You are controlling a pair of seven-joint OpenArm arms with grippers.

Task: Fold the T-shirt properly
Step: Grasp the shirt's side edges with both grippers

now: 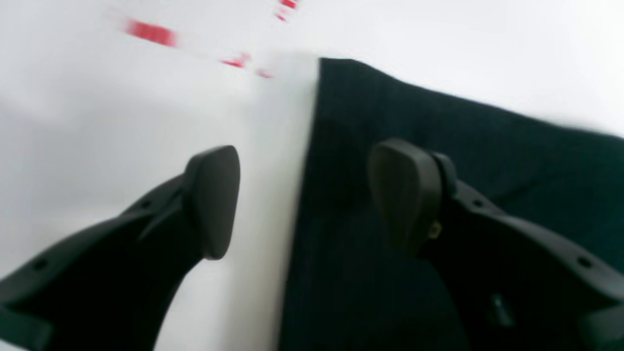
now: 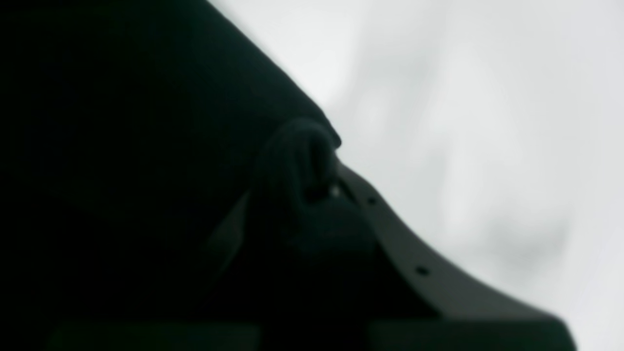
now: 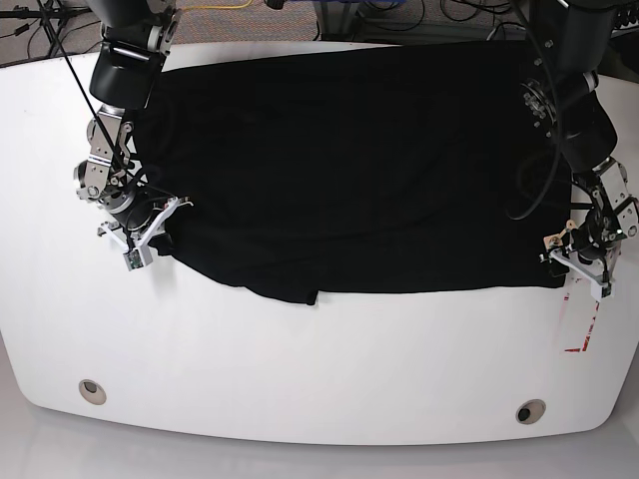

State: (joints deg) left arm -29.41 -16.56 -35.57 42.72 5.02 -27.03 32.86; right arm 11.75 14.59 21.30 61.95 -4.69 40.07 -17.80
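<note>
The T-shirt is lying spread over the far half of the white counter, a broad black slab reaching almost from one side to the other, with an uneven near hem and a small step in it left of centre. It is looking folded at most once; no sleeves or print are showing, so the folding is probably at an early stage, with most of it still to come.

The right gripper is sitting at one end of the cloth, and in the right wrist view its jaws are pinching a bunched corner of black fabric. The left gripper is hovering at the opposite near corner, jaws apart, straddling the shirt's straight edge, one finger over cloth and one over bare counter. Red tape marks are lying just beyond that corner.
</note>
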